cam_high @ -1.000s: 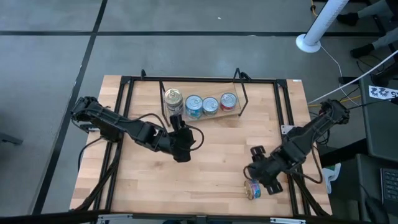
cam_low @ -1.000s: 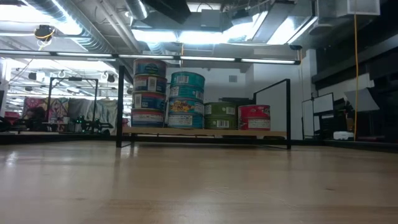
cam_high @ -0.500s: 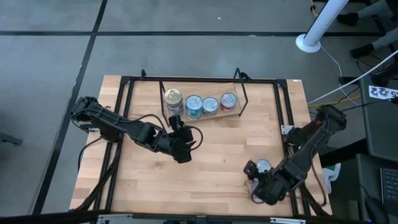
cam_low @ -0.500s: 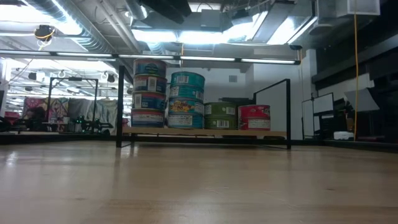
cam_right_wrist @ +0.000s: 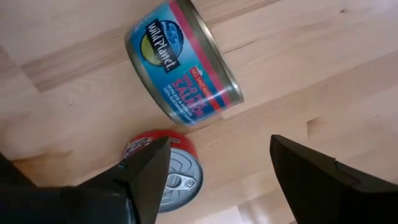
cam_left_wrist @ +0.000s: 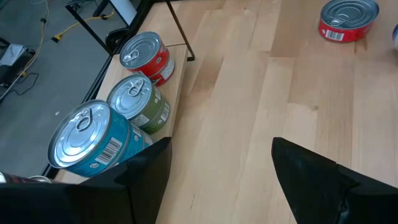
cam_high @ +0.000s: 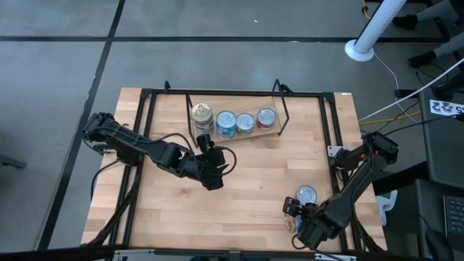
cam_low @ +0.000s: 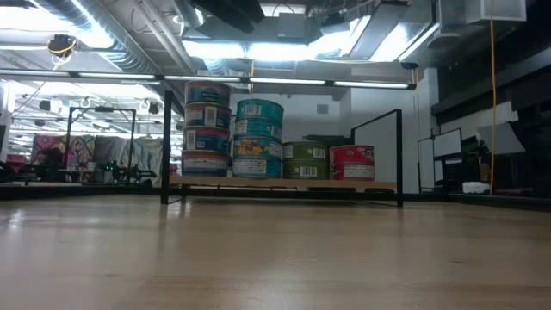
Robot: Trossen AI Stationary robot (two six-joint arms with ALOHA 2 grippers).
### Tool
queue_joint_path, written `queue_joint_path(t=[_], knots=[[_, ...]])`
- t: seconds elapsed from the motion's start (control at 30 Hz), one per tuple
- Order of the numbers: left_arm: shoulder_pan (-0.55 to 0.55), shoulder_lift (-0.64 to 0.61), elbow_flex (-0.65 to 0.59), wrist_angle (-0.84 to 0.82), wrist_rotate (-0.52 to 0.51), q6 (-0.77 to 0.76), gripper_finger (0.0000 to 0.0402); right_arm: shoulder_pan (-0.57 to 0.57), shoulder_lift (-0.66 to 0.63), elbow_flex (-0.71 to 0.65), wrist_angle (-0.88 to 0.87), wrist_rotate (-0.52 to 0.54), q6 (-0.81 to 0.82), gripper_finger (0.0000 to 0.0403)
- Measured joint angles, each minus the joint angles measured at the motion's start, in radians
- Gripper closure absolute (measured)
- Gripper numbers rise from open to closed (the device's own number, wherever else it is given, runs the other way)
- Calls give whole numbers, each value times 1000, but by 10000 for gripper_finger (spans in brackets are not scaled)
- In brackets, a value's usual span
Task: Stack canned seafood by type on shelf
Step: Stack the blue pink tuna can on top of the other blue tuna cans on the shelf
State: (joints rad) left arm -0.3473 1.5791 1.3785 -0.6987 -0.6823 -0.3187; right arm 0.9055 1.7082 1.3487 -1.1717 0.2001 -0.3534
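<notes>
A: Wooden desk [cam_high: 239, 181] fills our overhead view, with grey floor all around it. Where do we see the shelf?

B: At twelve o'clock on the desk. We count four stacks on the shelf [cam_low: 284, 184]: a tall blue-labelled stack [cam_low: 207, 129], a teal stack [cam_low: 258, 138], two green tins [cam_low: 305, 161] and a red tin [cam_low: 351, 162].

A: And the left end effector [cam_high: 210, 174]?

B: It sits near the desk's middle, just short of the shelf, its fingers spread wide with nothing between them. Past them we see the shelf's tins from the side.

A: The right end effector [cam_high: 301, 221]?

B: Down at five o'clock, near the desk's front edge, also wide and gripping nothing. Just beyond its fingers, a blue-and-red salmon tin [cam_right_wrist: 183, 65] lies tipped on its side on the desk, and a red tin with a silver pull-tab lid [cam_right_wrist: 165, 171] stands upright close by.

A: Are those two touching?

B: We cannot tell; they sit very near each other.
</notes>
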Motion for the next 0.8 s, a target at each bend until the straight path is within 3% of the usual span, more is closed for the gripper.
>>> queue_joint_path(t=[0.8], knots=[[0,0,0,-1,0,0,130,-1,26,0,28,-36,8,127]])
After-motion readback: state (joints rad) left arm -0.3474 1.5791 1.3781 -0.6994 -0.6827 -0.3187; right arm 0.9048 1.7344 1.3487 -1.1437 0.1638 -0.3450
